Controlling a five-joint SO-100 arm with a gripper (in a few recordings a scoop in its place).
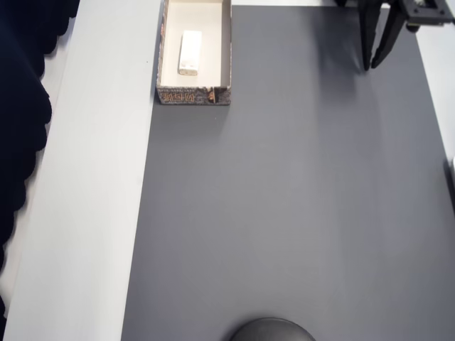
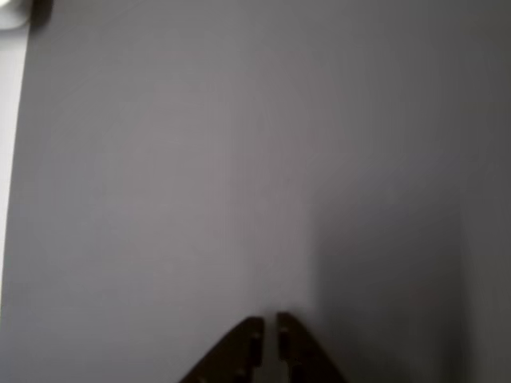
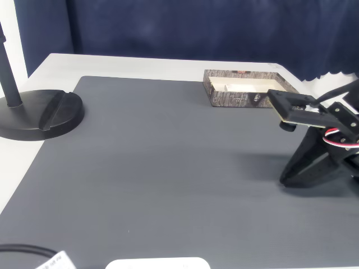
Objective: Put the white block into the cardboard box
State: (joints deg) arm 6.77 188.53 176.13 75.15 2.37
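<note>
- Task item: the small plain white rectangular block [image 1: 190, 52] lies flat on the cream floor of the shallow lidless cardboard box [image 1: 226, 50] with brown patterned outer walls, roughly central, long side along the box's long side, clear of the walls.
- Judgement: placement appears complete; nothing remains to carry.
- Hand: the black two-finger hand [image 1: 377, 62] rests low over the dark grey mat [image 1: 298, 213] on the bench, well apart from the box. Wrist view shows the fingertips [image 2: 251, 329] nearly together, a thin slit between them, nothing held.
- Handling, judged: the block looks rigid, light and smooth-faced; not fragile. Should it need regrasping, take it across the short width at mid-length, fingers coming down from above, since the box walls hinder a side approach.
- View differences: the overhead view shows the block inside the box; the fixed view shows the patterned box wall [image 3: 235, 98] and a strip of interior, the block partly visible there. The fixed view also shows a black round stand base [image 3: 42, 115] at the left of the mat. The wrist view gives bare mat ahead of the fingertips.
</note>
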